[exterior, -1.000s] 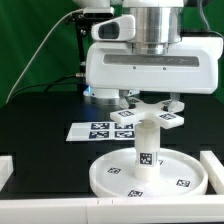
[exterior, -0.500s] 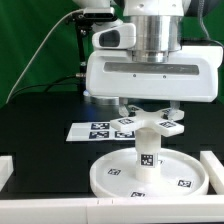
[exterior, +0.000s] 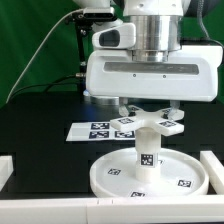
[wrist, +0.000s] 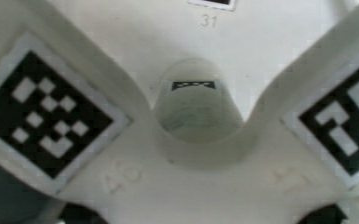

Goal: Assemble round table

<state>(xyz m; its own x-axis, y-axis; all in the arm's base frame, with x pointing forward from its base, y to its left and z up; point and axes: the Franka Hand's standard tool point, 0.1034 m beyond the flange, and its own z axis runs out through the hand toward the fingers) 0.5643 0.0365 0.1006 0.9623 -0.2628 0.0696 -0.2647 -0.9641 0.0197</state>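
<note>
White plastic throughout. The gripper [exterior: 147, 108] hangs at the centre of the exterior frame, directly over the cross-shaped base [exterior: 147, 122]; its jaws are partly hidden behind the gripper body and the base's arms, but they clamp the base. The wrist view looks down between two tagged arms of the base [wrist: 185, 110]. The base sits on top of the upright leg [exterior: 146, 152], which stands in the middle of the round disc [exterior: 105, 178] at lower centre on the black bench [exterior: 40, 130]. A marker board [exterior: 92, 130] lies behind, at centre left. Judged step: seating the base on the leg. To do it well, keep the base level and coaxial with the leg, pressing straight down or turning without tilting the leg.
</note>
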